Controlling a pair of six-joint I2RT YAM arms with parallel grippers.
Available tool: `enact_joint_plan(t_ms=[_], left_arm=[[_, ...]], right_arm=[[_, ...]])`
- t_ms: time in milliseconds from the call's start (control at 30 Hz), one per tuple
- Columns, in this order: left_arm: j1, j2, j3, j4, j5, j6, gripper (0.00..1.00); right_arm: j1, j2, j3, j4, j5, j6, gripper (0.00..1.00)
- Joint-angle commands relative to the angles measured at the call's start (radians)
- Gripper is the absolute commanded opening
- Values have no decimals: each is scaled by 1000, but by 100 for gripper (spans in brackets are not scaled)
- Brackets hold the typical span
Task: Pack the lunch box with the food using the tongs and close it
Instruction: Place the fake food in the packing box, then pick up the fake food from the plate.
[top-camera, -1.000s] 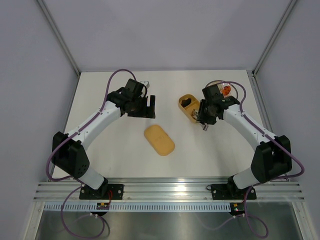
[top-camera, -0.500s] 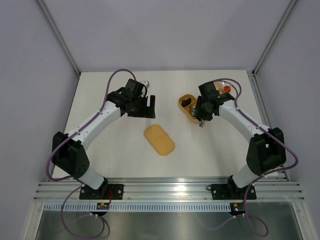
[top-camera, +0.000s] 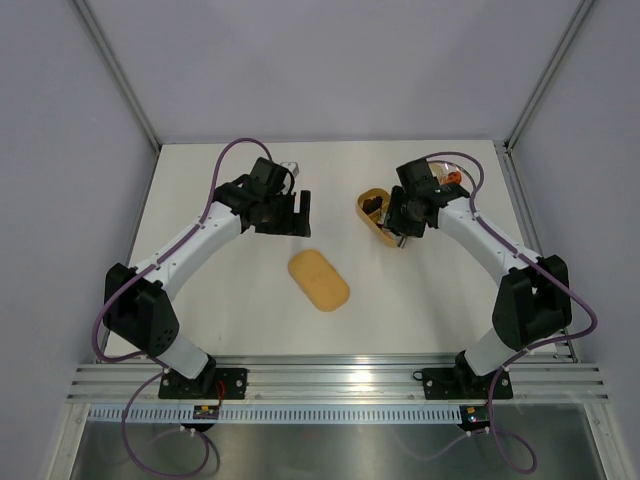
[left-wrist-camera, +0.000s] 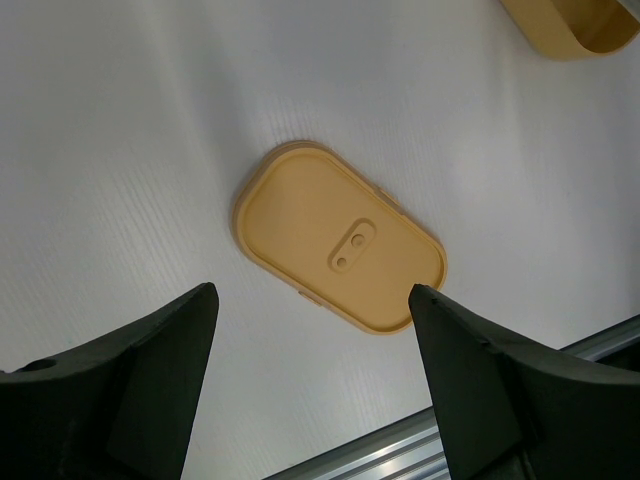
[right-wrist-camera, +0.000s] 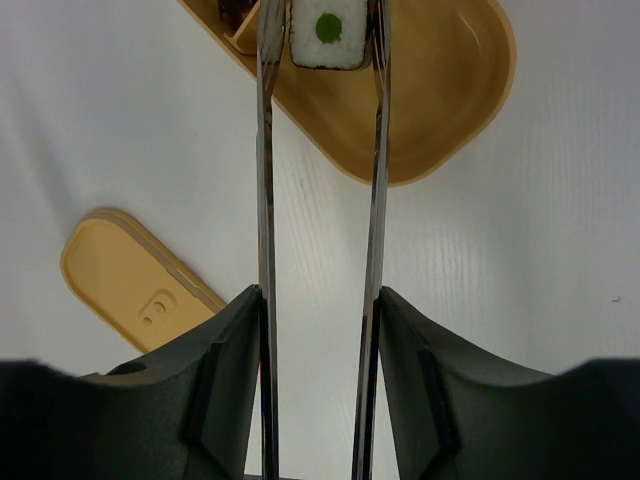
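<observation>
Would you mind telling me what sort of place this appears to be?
Probably a robotics lab test cell: bare grey panel walls in aluminium framing, a plain white table, and the left arm and right arm bolted to a metal rail.

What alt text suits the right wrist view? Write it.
Silver tongs reach upward, a white food piece with a green centre between their tips, over the open orange lunch box. Its lid lies apart on the table, lower left.
</observation>
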Motion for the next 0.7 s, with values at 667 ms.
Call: enact_joint_plan(t_ms=[667], left_arm=[[6,-4,18,34,-2,9,81]], right_arm=[[-174,-21,233,-45,149,-52,53]])
